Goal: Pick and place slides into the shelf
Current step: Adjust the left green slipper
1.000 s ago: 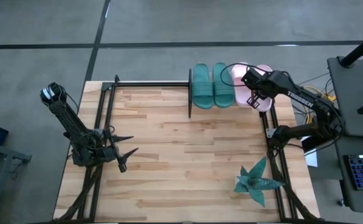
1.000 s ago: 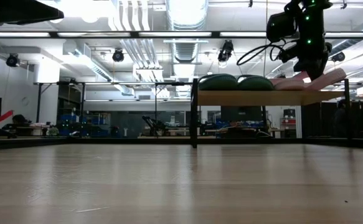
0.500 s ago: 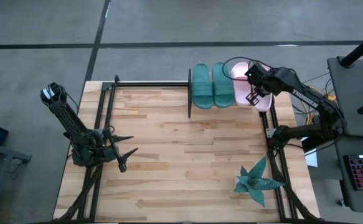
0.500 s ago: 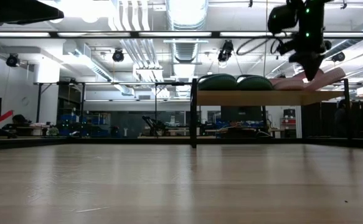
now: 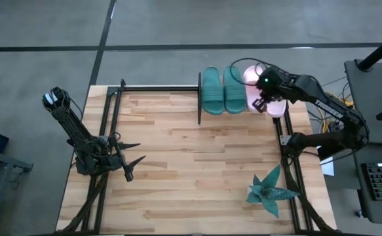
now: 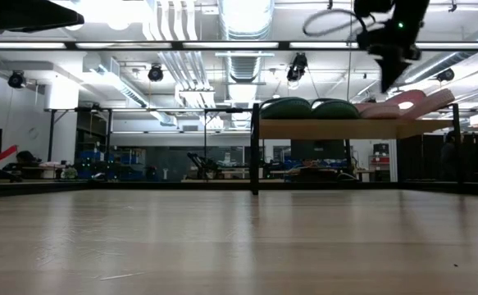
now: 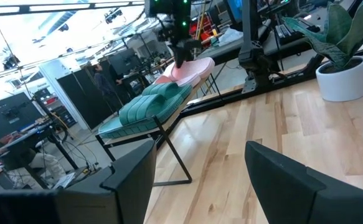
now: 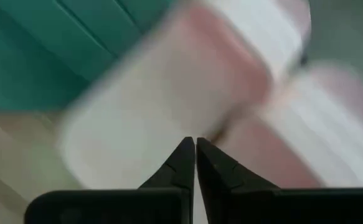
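The small light wood shelf (image 5: 240, 110) with black metal uprights stands at the table's far edge. It carries two dark teal foam slides (image 5: 222, 90) and two pale pink foam slides (image 5: 274, 105), side by side. The right gripper (image 5: 260, 103) hovers above the pink pair, fingers closed together, holding nothing. The left gripper (image 5: 133, 167) waits near the table's left side, fingers spread, empty.

Bright overhead ceiling lights; right wrist view heavily blurred.

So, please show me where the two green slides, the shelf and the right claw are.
Green slides (image 5: 222, 90), high view, on the ribbed straps where the pair meets.
Shelf (image 6: 329, 129), low view, on the front edge of the wood board.
Right claw (image 8: 195, 163), right wrist view, between its two closed fingertips.
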Available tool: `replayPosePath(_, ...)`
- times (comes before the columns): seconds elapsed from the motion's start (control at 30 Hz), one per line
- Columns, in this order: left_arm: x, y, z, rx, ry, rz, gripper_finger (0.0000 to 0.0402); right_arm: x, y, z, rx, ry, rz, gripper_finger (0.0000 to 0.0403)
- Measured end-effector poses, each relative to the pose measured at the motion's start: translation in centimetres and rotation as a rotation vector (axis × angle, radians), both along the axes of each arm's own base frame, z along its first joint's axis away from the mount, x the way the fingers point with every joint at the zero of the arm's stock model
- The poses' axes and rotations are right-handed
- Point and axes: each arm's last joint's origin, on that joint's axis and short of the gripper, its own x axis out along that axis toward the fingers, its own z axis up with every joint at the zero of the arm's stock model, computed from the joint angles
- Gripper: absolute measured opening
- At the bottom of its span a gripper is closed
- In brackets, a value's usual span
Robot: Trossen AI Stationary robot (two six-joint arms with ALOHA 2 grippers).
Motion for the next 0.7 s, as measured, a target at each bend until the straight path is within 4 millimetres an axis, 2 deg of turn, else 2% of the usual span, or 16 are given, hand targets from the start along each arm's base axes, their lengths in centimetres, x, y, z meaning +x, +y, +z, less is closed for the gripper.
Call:
replayPosePath(0.13, 0.0, 0.0, 0.0, -0.001, 0.000, 0.000, 0.0231, 2.7, 1.6, 1.0, -0.120, -0.112, 0.179, 0.0009)
replayPosePath(0.27, 0.0, 0.0, 0.0, -0.001, 0.000, 0.000, 0.0231, 5.6, 4.1, 1.7, -0.278, -0.212, 0.397, 0.0009)
replayPosePath(0.43, 0.0, 0.0, 0.0, -0.001, -0.001, 0.000, 0.0231, 7.9, 6.7, 1.3, -0.504, -0.120, 0.553, 0.0013)
replayPosePath(0.57, 0.0, 0.0, 0.0, -0.002, -0.001, 0.000, 0.0231, 9.0, 8.1, 0.6, -0.499, -0.117, 0.632, 0.0046)
replayPosePath(0.7, 0.0, 0.0, 0.0, 0.000, -0.001, 0.000, 0.0231, 10.5, 9.2, -0.6, -0.465, -0.095, 0.692, 0.0102)
